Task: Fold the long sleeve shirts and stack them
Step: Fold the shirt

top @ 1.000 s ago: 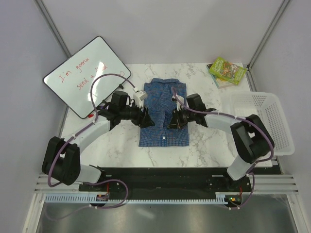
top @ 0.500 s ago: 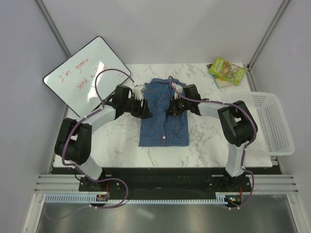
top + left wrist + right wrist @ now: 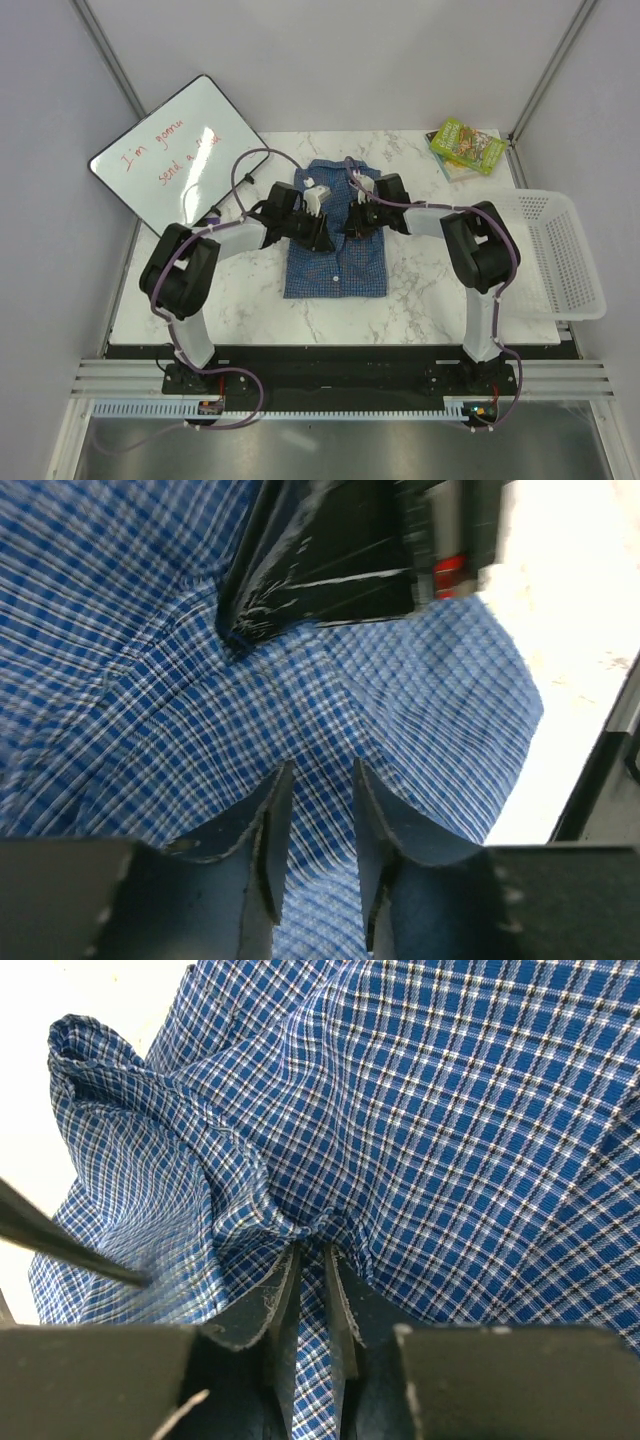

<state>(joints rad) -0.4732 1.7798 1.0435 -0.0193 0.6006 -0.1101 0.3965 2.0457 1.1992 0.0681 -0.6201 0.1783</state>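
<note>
Top external view: blue checked shirt (image 3: 335, 262), part-folded mid counter (image 3: 425, 292); my right hand (image 3: 352, 222) pinches a pucker of its far half, my left hand (image 3: 322, 233) straddles the cloth beside it, grip I cannot tell, both set, I judge, to fold that half nearward.

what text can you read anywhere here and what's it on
"I'm gonna": whiteboard, red handwriting, first line
"send a": whiteboard, second line; the next word is too blurred to read
book: cover print too small to read
shirt: no text seen
</note>
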